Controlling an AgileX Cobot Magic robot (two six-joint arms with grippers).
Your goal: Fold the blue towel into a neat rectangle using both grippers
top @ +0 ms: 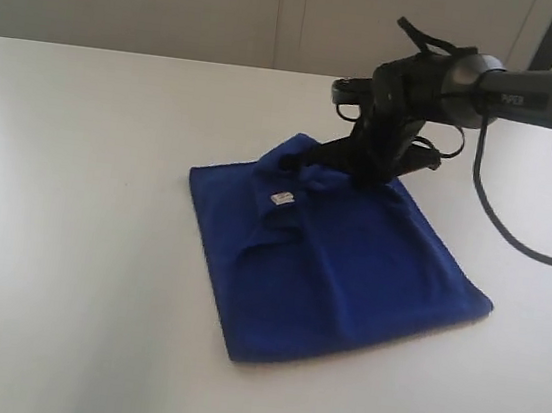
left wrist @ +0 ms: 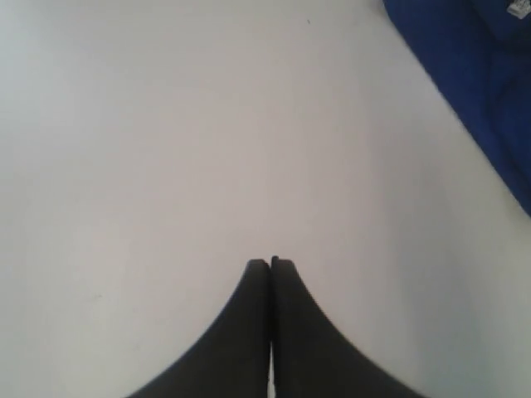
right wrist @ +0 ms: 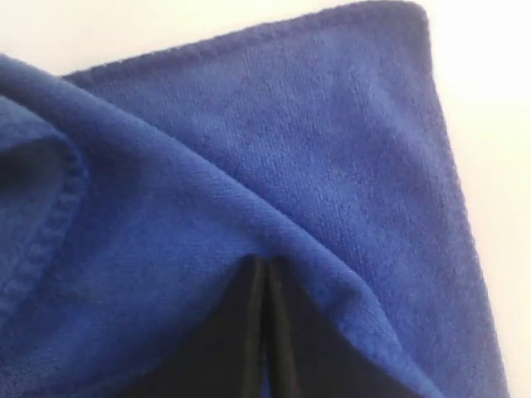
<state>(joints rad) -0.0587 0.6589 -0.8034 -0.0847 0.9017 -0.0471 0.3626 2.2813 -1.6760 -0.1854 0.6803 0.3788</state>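
A white table [top: 70, 242] fills the near ground, bare at its front edge; toward the middle lies the blue towel [top: 349, 266], flat on the tabletop as a roughly four-sided sheet set at a slant, one corner pointing to the near side; its near and right-hand edges look fairly straight and even; further back the upper layer is rumpled, with soft creases and a small white label [top: 281, 198] showing on top; the far-left edges of the layers do not line up; at the far edge the right gripper [top: 365, 177] comes down onto a raised ridge of cloth, its fingers pressed together with the tips buried in that ridge; whether any fabric is caught between them cannot be told; its black arm runs off to the right.

The left gripper [left wrist: 271, 264] is outside the wide view; its own camera shows its fingers pressed together, holding nothing, over bare table, well apart from the towel's edge.

Judging by this, the towel is still being spread and straightened; the main folding appears still to come.
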